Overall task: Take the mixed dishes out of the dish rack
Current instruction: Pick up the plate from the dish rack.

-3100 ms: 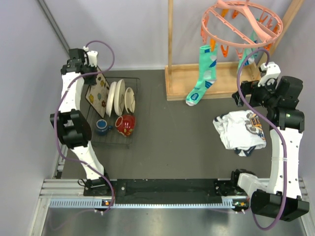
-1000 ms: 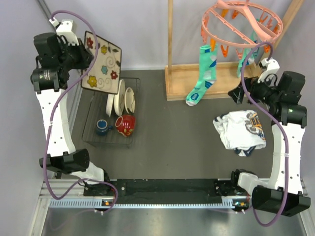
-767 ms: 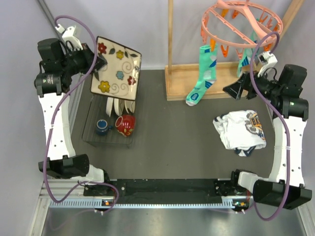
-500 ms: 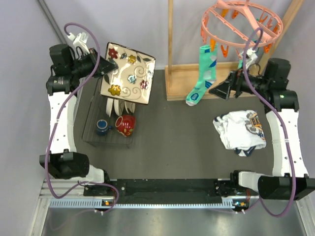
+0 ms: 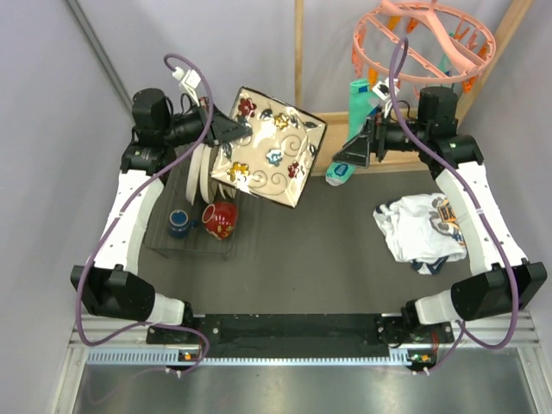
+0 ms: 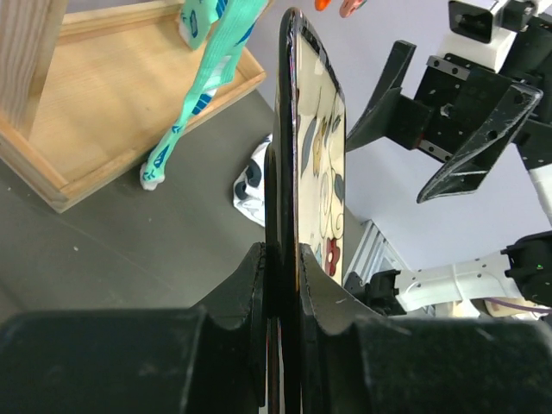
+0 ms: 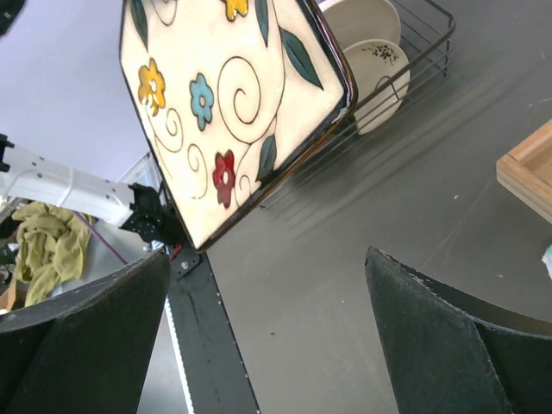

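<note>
My left gripper (image 5: 229, 131) is shut on the left edge of the square cream floral plate (image 5: 269, 147) and holds it high in the air, right of the dish rack (image 5: 166, 243). In the left wrist view the plate (image 6: 304, 129) stands edge-on between my fingers (image 6: 250, 285). My right gripper (image 5: 352, 156) is open and empty, just right of the plate, apart from it. The right wrist view faces the plate (image 7: 224, 95) with the jaws wide. Large cream dishes (image 5: 201, 169), a dark blue mug (image 5: 178, 222) and a red patterned mug (image 5: 220, 217) stay in the rack.
A wooden frame (image 5: 362, 142) with a pink peg hanger (image 5: 424, 34) stands at the back right, a teal sock (image 5: 355, 103) hanging from it. A folded white shirt (image 5: 425, 228) lies on the dark mat at right. The rack's corner shows in the right wrist view (image 7: 427, 39).
My left arm has lifted the floral plate out of the rack and swung it right toward the middle. My right arm has swung left toward the plate with its jaws open.
</note>
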`<state>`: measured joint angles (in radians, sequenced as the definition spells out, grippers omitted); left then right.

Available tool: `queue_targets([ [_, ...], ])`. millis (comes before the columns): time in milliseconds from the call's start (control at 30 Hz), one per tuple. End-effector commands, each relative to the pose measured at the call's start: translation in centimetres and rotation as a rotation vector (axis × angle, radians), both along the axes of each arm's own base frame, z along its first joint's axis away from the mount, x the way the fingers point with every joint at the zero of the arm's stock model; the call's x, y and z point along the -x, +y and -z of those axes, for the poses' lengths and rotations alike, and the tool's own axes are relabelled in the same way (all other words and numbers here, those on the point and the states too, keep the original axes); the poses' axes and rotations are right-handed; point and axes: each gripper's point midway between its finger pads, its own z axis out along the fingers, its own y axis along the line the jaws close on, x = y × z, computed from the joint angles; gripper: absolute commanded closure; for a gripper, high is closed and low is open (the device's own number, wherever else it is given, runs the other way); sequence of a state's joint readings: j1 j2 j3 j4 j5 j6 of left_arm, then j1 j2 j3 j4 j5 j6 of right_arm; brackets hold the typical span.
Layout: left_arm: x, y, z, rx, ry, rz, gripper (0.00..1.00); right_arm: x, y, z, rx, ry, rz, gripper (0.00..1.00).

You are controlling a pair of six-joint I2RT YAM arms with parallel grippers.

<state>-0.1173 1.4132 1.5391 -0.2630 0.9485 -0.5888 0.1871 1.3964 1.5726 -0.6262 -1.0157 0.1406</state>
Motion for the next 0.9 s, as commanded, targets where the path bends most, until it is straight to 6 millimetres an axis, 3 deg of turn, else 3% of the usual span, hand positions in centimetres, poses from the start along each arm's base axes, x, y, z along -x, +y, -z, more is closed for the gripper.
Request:
queue_targets([
  [0, 3.3, -0.4, -6.8, 0.110, -0.231, 0.080, 1.00, 0.3, 1.3, -3.0, -0.054, -0.107, -0.066, 0.06],
  [633, 4.9, -1.7, -7.0, 0.240, -0.207, 0.172, 1.00, -0.6, 6.2, -1.5, -0.081, -0.107, -0.151, 0.12],
  [867, 4.7, -1.8, -6.3, 0.269, -0.191, 0.164, 1.00, -0.4, 7.6, -1.5, -0.105, -0.106, -0.190, 0.22],
])
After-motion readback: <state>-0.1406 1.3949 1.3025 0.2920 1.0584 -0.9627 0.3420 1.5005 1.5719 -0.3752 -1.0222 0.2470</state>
